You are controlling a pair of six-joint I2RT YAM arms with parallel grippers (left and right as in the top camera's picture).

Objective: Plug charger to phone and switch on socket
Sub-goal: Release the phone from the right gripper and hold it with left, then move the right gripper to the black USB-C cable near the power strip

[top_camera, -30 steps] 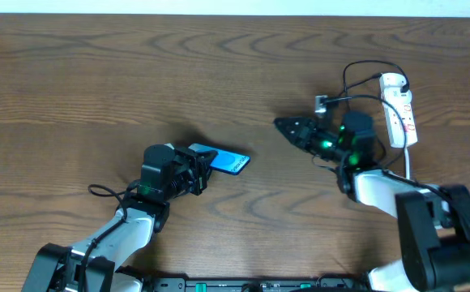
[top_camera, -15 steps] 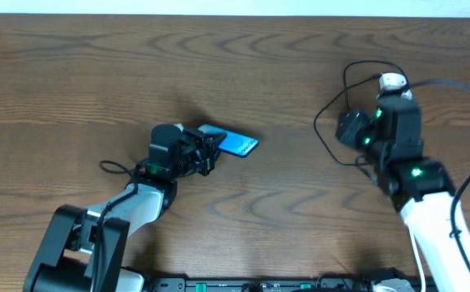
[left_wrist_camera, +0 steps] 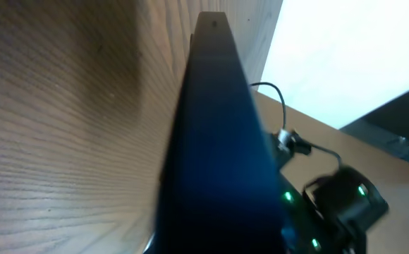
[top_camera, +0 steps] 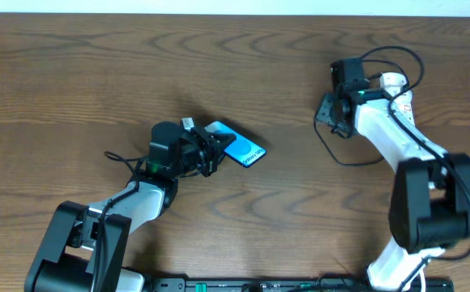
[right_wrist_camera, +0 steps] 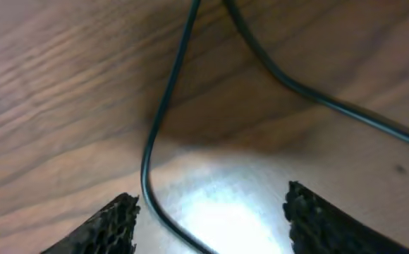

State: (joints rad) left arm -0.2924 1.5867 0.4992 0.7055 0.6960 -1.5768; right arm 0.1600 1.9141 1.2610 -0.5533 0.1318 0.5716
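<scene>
My left gripper (top_camera: 208, 151) is shut on the phone (top_camera: 243, 148), gripping its near end and holding it tilted over the middle of the table. The phone's cyan screen faces up. The left wrist view shows the phone (left_wrist_camera: 218, 141) edge-on and dark, hiding the fingers. My right gripper (top_camera: 331, 113) is open at the back right, pointing down at the table. The charger cable (right_wrist_camera: 152, 141) lies on the wood between its fingertips (right_wrist_camera: 113, 220), untouched. Black cable loops (top_camera: 344, 158) trail around that arm. The white socket (top_camera: 397, 83) lies just right of it, mostly covered by the arm.
The table's far edge meets a white wall (top_camera: 219, 6) at the back. The right arm's forearm (top_camera: 397, 142) stretches from the front right corner to the back. From the left wrist view the right arm (left_wrist_camera: 342, 201) shows with green lights lit.
The right arm swung further right, beside the socket, and its jaws widened. The left gripper moved slightly right and turned with the phone in it.
</scene>
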